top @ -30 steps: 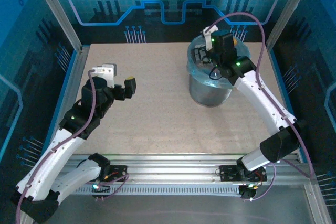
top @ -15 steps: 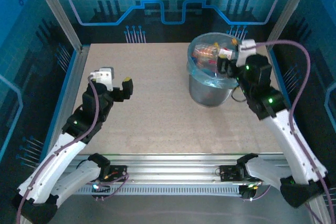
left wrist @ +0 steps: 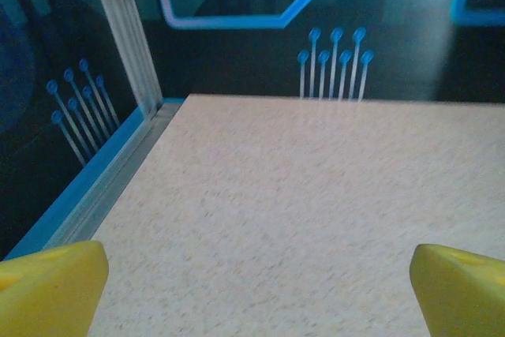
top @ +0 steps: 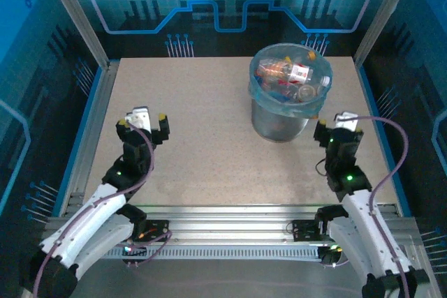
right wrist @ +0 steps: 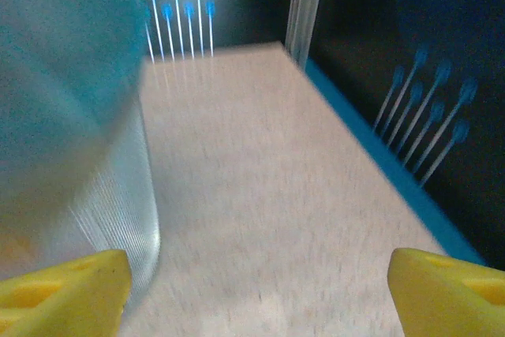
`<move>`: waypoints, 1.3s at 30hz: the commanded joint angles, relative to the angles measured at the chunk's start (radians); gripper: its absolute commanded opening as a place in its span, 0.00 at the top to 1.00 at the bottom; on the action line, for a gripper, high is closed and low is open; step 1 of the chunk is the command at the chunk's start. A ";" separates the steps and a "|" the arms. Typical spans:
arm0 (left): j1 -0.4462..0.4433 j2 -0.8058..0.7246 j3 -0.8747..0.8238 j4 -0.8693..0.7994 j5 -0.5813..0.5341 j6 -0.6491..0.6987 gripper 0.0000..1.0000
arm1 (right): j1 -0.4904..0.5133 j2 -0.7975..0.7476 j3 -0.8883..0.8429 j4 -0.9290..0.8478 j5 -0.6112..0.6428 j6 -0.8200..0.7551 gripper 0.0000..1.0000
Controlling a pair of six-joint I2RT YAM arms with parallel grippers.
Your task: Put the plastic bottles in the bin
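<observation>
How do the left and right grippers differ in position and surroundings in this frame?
The left gripper hangs over bare table on the left, far from the bin. The right gripper sits just right of the bin, whose wall shows in its wrist view. Both are open and empty, with yellow fingertips.

I am wearing glossy white shells over black joints on my left arm (top: 87, 218) and right arm (top: 367, 225), trailing grey-purple cables (top: 404, 141), glowing small green lights (top: 119, 172), carrying yellow wedge-shaped fingertips (left wrist: 49, 283).
</observation>
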 commanded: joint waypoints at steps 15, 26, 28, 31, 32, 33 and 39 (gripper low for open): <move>0.332 0.358 -0.219 0.505 0.407 0.017 0.01 | -0.019 0.366 -0.310 0.870 -0.248 -0.053 0.13; 0.392 0.482 -0.212 0.688 0.669 0.052 0.01 | -0.151 0.628 -0.290 1.141 -0.384 -0.014 0.12; 0.392 0.501 -0.211 0.718 0.683 0.052 0.01 | -0.171 0.668 -0.283 1.165 -0.412 -0.005 0.12; 0.393 0.537 -0.203 0.758 0.689 0.060 0.01 | -0.181 0.728 -0.264 1.200 -0.470 -0.013 0.12; 0.395 0.550 -0.194 0.764 0.691 0.060 0.01 | -0.179 0.726 -0.261 1.187 -0.480 -0.021 0.11; 0.396 0.554 -0.178 0.737 0.698 0.061 0.01 | -0.178 0.725 -0.259 1.185 -0.479 -0.022 0.11; 0.396 0.604 -0.166 0.777 0.767 0.048 0.01 | -0.133 0.782 -0.245 1.218 -0.456 -0.068 0.11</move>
